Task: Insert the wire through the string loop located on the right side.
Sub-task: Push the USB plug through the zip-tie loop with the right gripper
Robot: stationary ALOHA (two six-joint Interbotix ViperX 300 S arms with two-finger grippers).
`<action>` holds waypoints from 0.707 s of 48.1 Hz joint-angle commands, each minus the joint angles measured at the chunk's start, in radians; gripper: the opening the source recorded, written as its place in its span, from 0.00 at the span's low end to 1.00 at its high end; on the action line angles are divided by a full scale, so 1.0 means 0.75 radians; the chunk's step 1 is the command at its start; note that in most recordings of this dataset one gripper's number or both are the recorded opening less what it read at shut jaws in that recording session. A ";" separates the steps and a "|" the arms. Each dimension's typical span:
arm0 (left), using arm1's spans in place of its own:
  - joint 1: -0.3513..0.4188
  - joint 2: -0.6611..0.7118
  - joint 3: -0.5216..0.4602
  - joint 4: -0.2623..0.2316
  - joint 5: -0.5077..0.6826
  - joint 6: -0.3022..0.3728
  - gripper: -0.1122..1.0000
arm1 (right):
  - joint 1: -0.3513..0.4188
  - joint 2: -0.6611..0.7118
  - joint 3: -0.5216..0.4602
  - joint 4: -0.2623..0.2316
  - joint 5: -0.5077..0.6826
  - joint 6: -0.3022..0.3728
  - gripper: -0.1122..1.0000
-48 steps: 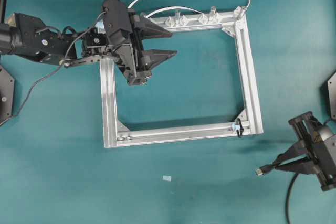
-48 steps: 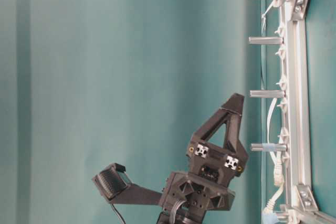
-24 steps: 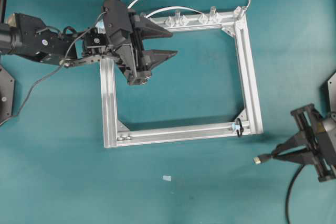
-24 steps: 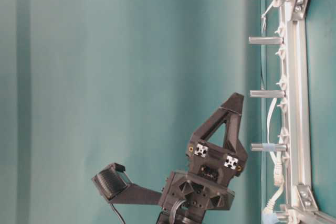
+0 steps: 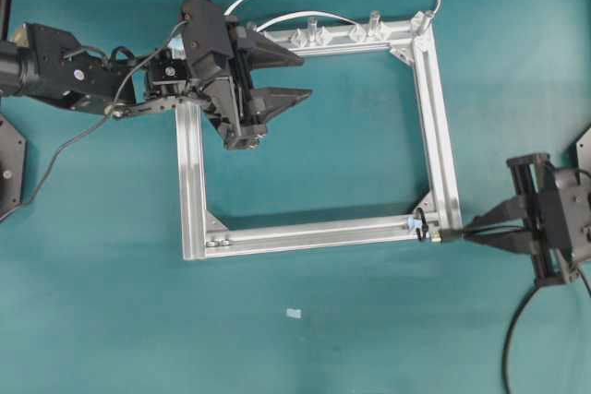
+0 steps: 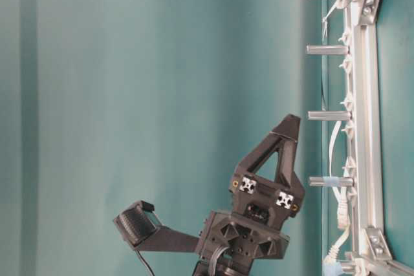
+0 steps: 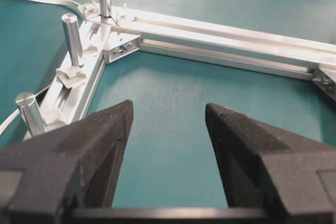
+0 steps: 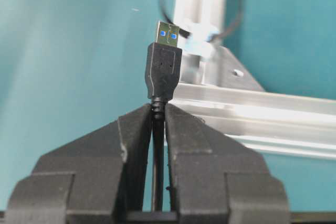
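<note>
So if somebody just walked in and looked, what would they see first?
Probably the big silver frame lying in the middle of the teal table. Next, the right gripper at the frame's lower right corner, its fingers pinching the wire, whose plug points at the string loop. The left gripper hangs open over the upper left corner.

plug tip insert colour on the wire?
Blue inside the metallic tip of the wire's plug, on a black plug body. Shows best in the right wrist view.
</note>
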State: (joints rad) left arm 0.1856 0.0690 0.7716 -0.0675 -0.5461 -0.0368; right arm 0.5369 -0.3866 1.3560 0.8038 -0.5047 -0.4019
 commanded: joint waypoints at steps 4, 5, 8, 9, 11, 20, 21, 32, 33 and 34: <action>-0.002 -0.041 -0.027 0.002 -0.004 -0.008 0.64 | -0.035 -0.008 -0.004 0.002 -0.006 -0.002 0.20; -0.002 -0.041 -0.027 0.002 -0.004 -0.008 0.64 | -0.037 -0.008 -0.004 0.002 -0.006 -0.004 0.20; -0.002 -0.041 -0.027 0.002 -0.004 -0.008 0.64 | -0.041 -0.008 -0.004 0.000 -0.006 -0.004 0.20; -0.002 -0.041 -0.027 0.002 -0.004 -0.008 0.64 | -0.041 -0.010 -0.006 0.000 -0.006 -0.004 0.20; -0.002 -0.041 -0.027 0.002 -0.004 -0.008 0.64 | -0.043 -0.008 -0.006 0.000 -0.006 -0.004 0.20; -0.002 -0.041 -0.027 0.002 -0.004 -0.006 0.64 | -0.043 -0.010 -0.008 -0.002 -0.006 -0.004 0.20; -0.002 -0.041 -0.027 0.002 -0.004 -0.006 0.64 | -0.045 -0.012 -0.010 -0.002 -0.006 -0.004 0.20; -0.004 -0.043 -0.027 0.002 -0.004 -0.008 0.64 | -0.045 -0.033 -0.002 -0.004 -0.008 -0.004 0.20; -0.002 -0.041 -0.027 0.004 -0.004 -0.008 0.64 | -0.045 -0.035 -0.002 -0.004 -0.008 -0.004 0.20; -0.002 -0.041 -0.027 0.002 -0.004 -0.008 0.64 | -0.043 -0.037 -0.002 -0.004 -0.006 -0.004 0.20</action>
State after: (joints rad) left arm 0.1856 0.0690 0.7716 -0.0675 -0.5446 -0.0368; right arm 0.5062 -0.4034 1.3606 0.8038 -0.5047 -0.4034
